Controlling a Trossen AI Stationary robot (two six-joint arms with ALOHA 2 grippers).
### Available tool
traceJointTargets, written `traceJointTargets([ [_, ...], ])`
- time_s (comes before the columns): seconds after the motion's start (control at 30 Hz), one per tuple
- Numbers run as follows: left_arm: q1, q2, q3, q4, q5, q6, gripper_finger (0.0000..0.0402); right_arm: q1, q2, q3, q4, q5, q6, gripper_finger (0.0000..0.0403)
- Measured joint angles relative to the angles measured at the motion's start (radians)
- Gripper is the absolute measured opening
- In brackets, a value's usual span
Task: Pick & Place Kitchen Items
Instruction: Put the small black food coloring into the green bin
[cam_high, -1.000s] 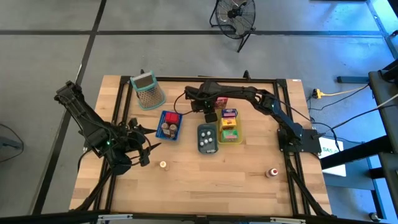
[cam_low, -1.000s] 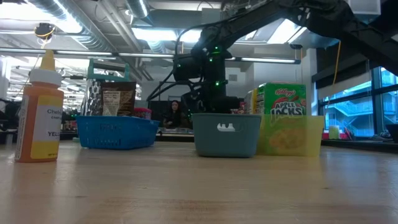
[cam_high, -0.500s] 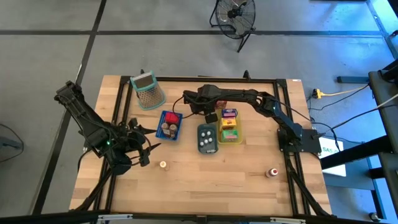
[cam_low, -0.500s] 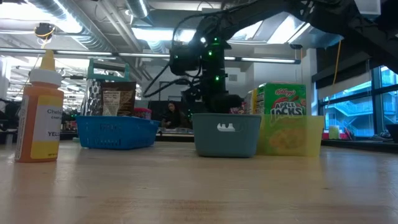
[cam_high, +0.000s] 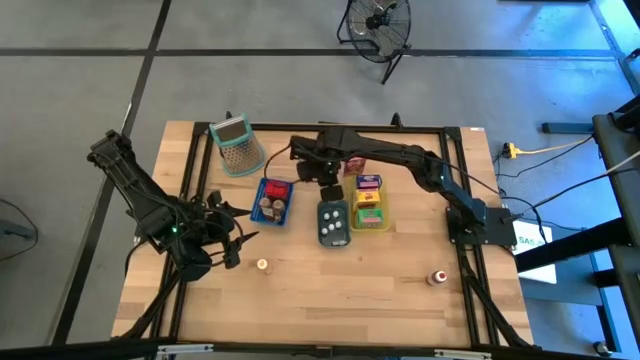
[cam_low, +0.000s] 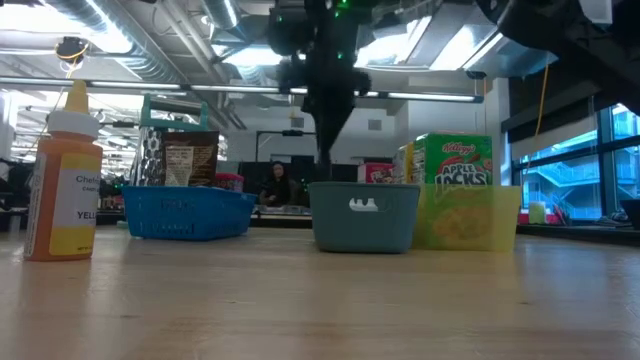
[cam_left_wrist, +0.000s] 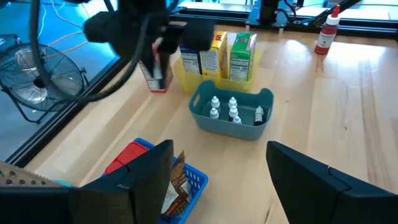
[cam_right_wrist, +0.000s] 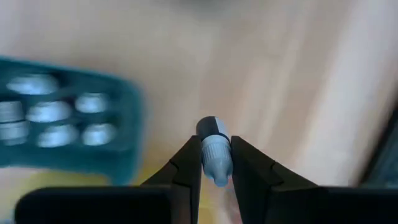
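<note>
The table (cam_high: 330, 290) fills the centre of the high view. Three trays sit mid-table: blue tray (cam_high: 272, 201), grey-blue tray (cam_high: 334, 222) and yellow tray (cam_high: 371, 205), apparently sorting stations. At centre-top, the right end effector (cam_high: 327, 183) pinches a small white bottle (cam_right_wrist: 213, 152) (likely bound for the grey-blue tray). At lower left, the left end effector (cam_high: 232, 243) waits open and empty.

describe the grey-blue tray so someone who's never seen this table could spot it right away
Look at the middle of the wooden table, where three small trays sit in a row. The grey-blue tray is the middle one, between the blue tray and the yellow tray. Unlike its neighbours, which hold cartons and packets, it holds only small white bottles.
</note>
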Motion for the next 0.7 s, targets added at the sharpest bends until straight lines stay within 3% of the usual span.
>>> traceJointTargets([
  [0.27, 0.0, 0.0, 0.0, 0.0, 0.023, 0.0, 0.0253, 0.061, -0.041, -0.012, -0.098, -0.238, -0.057, 0.0069],
  [0.5, 0.0, 0.0, 0.0, -0.002, 0.023, 0.009, 0.0253, 0.13, -0.032, -0.014, -0.039, -0.173, -0.102, 0.0069],
  [0.7, 0.0, 0.002, 0.0, -0.003, 0.023, 0.008, 0.0253, 0.117, -0.031, -0.077, 0.023, -0.148, -0.112, 0.0069],
])
